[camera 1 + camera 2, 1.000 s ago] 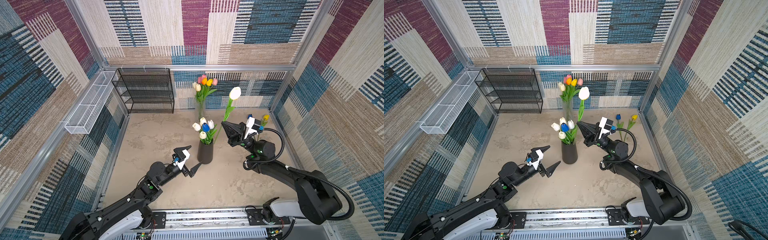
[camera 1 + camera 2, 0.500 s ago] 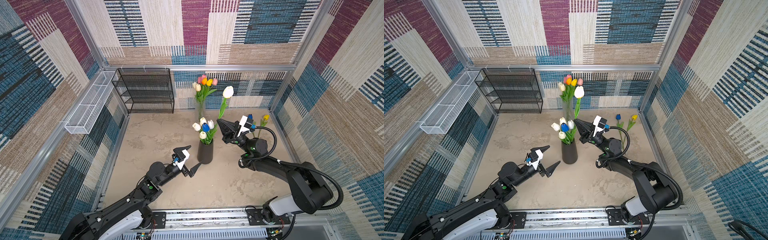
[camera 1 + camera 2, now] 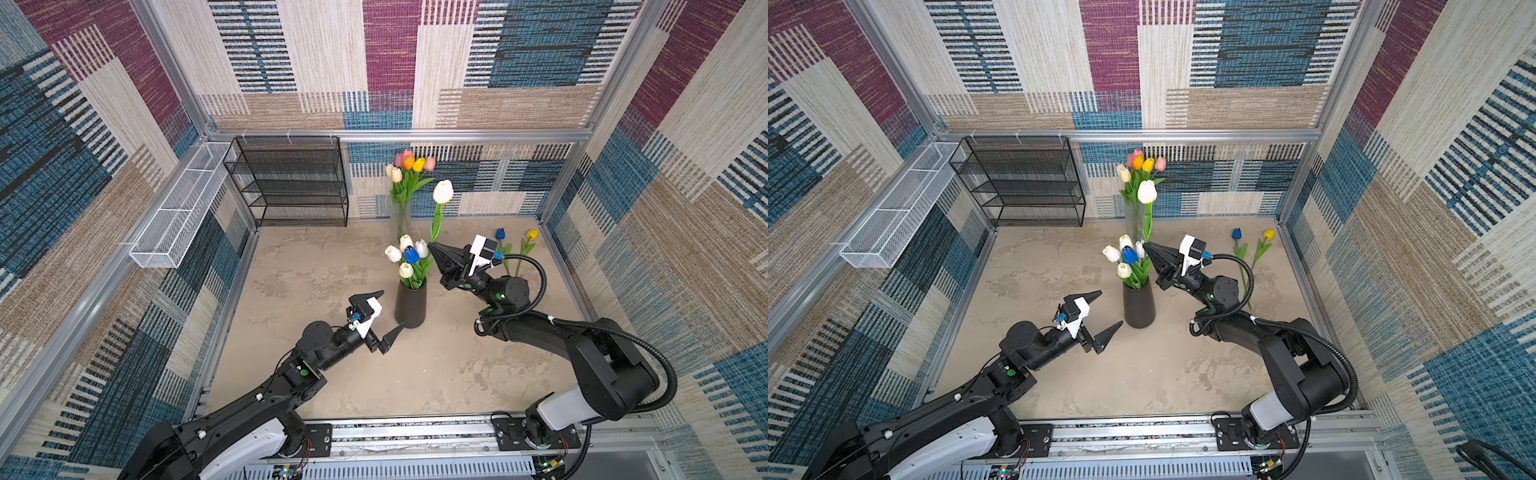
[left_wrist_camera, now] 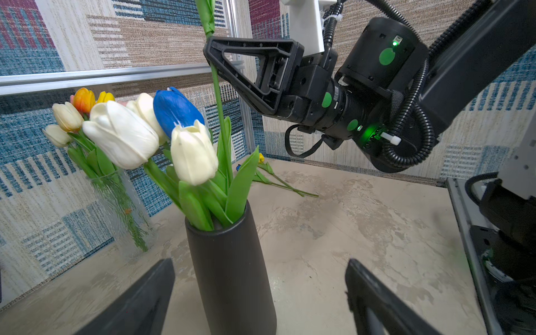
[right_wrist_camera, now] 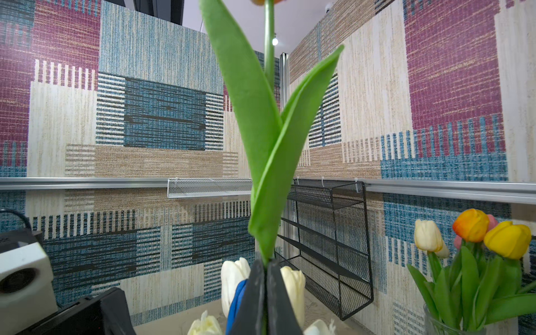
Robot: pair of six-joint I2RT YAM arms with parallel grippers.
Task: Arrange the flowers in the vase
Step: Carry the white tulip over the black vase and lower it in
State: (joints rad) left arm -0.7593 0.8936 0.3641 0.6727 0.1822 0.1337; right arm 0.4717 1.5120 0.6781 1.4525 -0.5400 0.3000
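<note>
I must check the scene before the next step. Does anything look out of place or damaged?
A blue tulip and a yellow tulip lie flat in the far right corner of the table, outside the black vase and the glass vase. Nothing looks spilled or damaged.

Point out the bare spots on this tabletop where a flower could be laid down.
Bare: the wide stretch of tabletop between the wire rack and the black vase, and the front strip between the two arms. Crowded: around the black vase, where the left tool and right tool flank it, the glass vase behind, and the loose tulips by the right wall.
</note>
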